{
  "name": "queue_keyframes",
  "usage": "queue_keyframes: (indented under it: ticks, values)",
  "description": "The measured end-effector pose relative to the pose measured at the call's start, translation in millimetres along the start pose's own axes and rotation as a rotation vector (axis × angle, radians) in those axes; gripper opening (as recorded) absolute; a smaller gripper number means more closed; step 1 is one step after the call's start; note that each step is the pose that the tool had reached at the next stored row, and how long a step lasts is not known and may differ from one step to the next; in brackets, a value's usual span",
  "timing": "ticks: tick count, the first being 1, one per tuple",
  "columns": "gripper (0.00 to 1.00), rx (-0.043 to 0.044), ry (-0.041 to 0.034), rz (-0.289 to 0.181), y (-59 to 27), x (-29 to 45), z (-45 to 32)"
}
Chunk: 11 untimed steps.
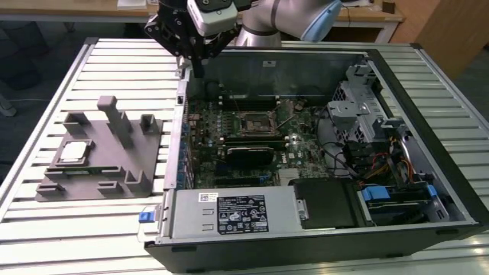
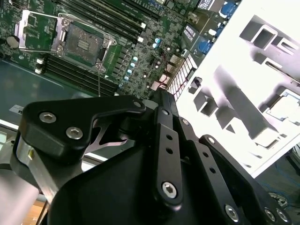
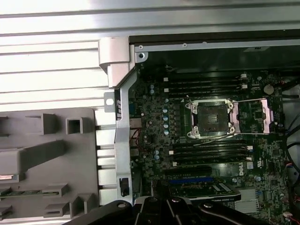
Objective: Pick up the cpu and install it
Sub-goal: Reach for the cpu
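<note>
Gripper hangs at the exterior view's upper middle, its fingers pressed together on nothing, over the upper-left corner of the open computer case. At the frame's left, well apart from it, the cpu lies flat in a recess of the grey tray on the slatted table. The motherboard socket sits mid-frame, its frame bare.

In the second wrist view, the closed gripper points between the socket and the tray, where the cpu rests.

In the first wrist view, the socket stands open, its load plate swung aside, with the tray outside the case wall.
</note>
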State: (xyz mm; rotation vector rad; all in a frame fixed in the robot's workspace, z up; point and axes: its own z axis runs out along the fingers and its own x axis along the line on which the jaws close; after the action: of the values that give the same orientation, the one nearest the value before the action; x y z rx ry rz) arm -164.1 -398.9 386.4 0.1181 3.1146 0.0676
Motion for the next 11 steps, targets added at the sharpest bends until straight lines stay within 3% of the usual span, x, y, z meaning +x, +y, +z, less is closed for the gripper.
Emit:
queue_keyframes:
  ticks: [11]
  values:
    - [0.11,0.0001,0.0015,0.000,-0.6,7.5,1.6]
